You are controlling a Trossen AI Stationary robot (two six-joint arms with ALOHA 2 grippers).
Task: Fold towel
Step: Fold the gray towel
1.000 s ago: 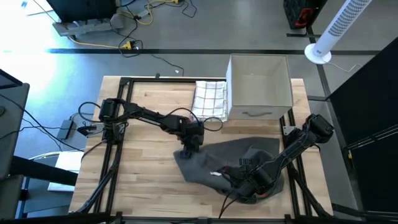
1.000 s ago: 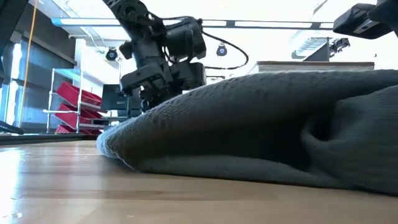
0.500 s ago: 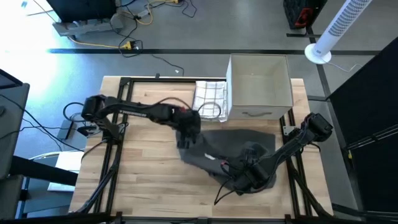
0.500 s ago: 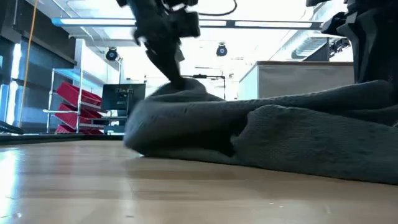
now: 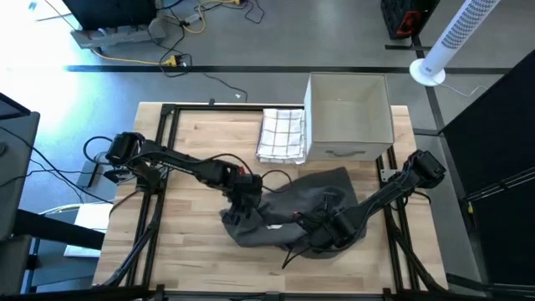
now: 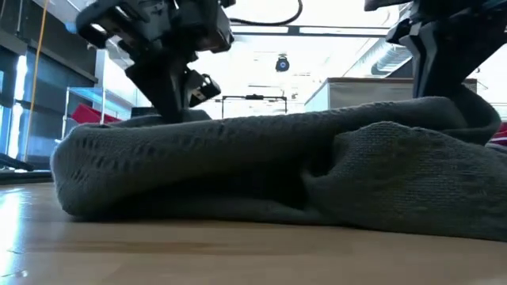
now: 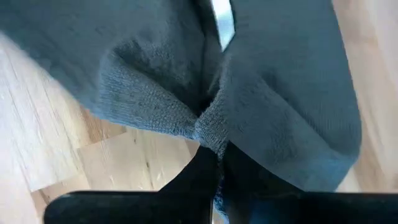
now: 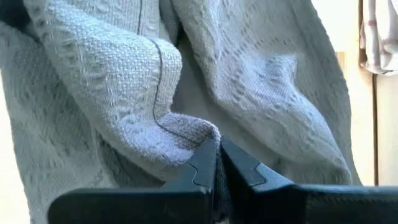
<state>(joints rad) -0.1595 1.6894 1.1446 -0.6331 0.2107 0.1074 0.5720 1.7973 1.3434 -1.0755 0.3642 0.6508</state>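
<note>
Although the grey towel (image 5: 292,213) was pinched at one edge by the left gripper (image 5: 240,211) and at another by the right gripper (image 5: 313,230), it lay bunched mid-table (image 5: 184,242), so no neat fold was judged complete.

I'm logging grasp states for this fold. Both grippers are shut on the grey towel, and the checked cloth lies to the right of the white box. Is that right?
Not quite. The high view shows the checked cloth lying to the left of the white box, not the right. The rest holds: the left gripper and the right gripper are each shut on a pinch of the grey towel.
</note>
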